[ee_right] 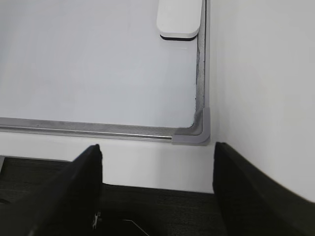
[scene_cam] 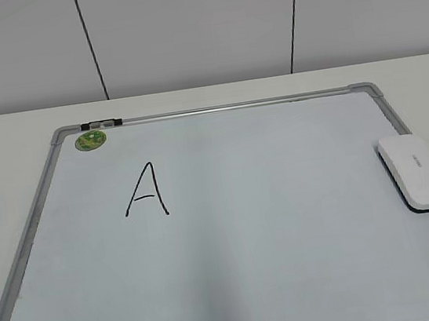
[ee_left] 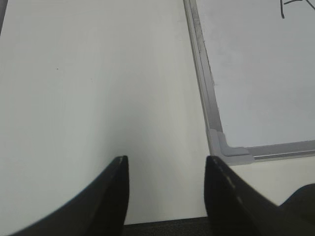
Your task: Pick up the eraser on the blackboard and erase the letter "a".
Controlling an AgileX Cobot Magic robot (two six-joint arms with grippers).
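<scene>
The whiteboard lies flat on the table. The white eraser rests on its right edge, and its near end shows at the top of the right wrist view. A tall black capital "A" is written on the left half. No small lowercase "a" shows in any view. My left gripper is open and empty over bare table, left of the board's near left corner. My right gripper is open and empty just before the board's near right corner. Neither gripper shows in the exterior view.
A round green sticker sits at the board's far left corner, beside a small dark clip on the frame. The cream table surrounds the board. A panelled wall stands behind. A dark edge lies under both grippers.
</scene>
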